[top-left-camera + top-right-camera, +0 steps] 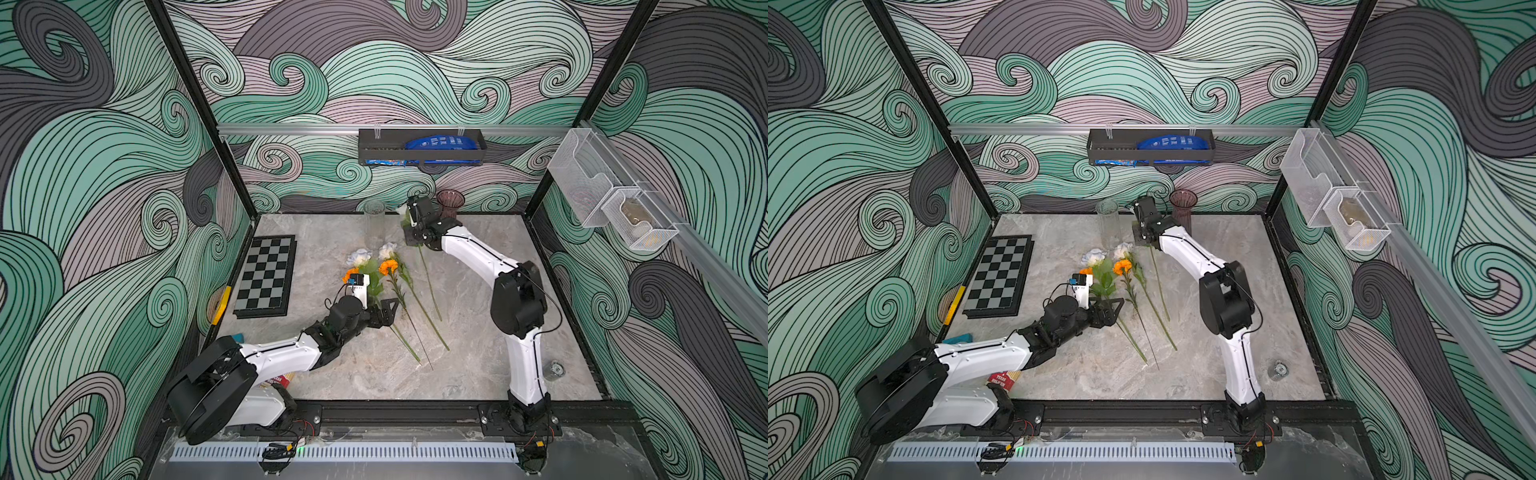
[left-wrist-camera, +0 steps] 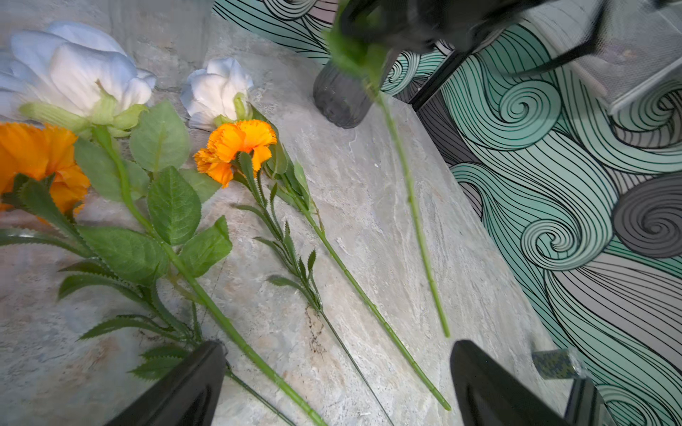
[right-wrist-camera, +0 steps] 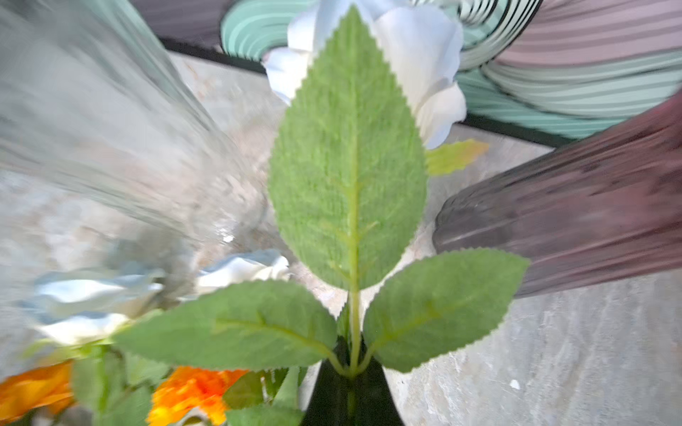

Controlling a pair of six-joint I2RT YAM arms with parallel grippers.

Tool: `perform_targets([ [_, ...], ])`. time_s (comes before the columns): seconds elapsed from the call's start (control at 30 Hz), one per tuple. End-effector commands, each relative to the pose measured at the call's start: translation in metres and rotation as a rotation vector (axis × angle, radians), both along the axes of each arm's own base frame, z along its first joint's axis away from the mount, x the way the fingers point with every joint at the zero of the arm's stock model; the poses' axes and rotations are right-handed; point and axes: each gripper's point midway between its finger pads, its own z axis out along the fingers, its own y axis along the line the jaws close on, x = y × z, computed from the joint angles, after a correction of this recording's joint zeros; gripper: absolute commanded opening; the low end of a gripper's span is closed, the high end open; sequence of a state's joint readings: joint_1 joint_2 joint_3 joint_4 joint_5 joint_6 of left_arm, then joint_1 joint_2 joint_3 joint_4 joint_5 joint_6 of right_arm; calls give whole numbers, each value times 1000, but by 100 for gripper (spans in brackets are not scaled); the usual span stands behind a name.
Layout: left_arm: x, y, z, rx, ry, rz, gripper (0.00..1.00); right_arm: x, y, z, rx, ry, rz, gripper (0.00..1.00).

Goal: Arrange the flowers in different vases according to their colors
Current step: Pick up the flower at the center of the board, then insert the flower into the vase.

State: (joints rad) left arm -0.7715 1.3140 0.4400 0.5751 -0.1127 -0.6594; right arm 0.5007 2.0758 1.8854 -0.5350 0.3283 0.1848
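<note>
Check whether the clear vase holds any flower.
Empty. The clear vase stands upright with no stem in it in both top views.

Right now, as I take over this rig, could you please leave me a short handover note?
Left gripper: open, empty, over the table.
Right gripper: shut on one white rose, held up between the clear vase and the purple vase.
Lying on the table: two white roses, two orange blooms.
Done: nothing in a vase yet.
Left: all five flowers.
</note>
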Motion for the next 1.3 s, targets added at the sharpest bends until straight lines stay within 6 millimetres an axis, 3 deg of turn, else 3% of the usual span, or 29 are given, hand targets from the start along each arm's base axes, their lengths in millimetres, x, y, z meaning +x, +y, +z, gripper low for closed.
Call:
perform_targets([
  [0.0, 25, 23, 10, -35, 1, 202, 99, -18, 3, 76, 67, -137, 5, 0],
  [0.07, 28, 11, 26, -109, 6, 165, 98, -28, 6, 104, 103, -212, 25, 0],
  [0.13, 16, -25, 56, -184, -67, -51, 99, -39, 7, 133, 154, -322, 48, 0],
  [0.23, 6, -56, 85, -237, -164, -228, 99, -56, 0, 171, 229, -508, 72, 0],
  [0.3, -1, -71, 95, -226, -226, -334, 99, -68, -14, 201, 271, -670, 53, 0],
  [0.4, -8, -88, 88, -180, -260, -450, 99, -84, -33, 230, 283, -868, 19, 0],
  [0.5, -12, -93, 84, -125, -299, -502, 99, -88, -52, 254, 276, -1009, -48, 0],
  [0.73, -17, -89, 60, 44, -380, -466, 98, -44, -93, 290, 254, -1157, -190, 0],
  [0.83, -10, -85, 61, 60, -422, -412, 96, -24, -107, 304, 232, -1212, -227, 0],
  [1.0, 0, -75, 69, 47, -474, -330, 99, 3, -115, 325, 209, -1264, -231, 0],
  [1.27, -6, -61, 65, 31, -514, -294, 98, 37, -117, 341, 160, -1306, -196, 0],
])
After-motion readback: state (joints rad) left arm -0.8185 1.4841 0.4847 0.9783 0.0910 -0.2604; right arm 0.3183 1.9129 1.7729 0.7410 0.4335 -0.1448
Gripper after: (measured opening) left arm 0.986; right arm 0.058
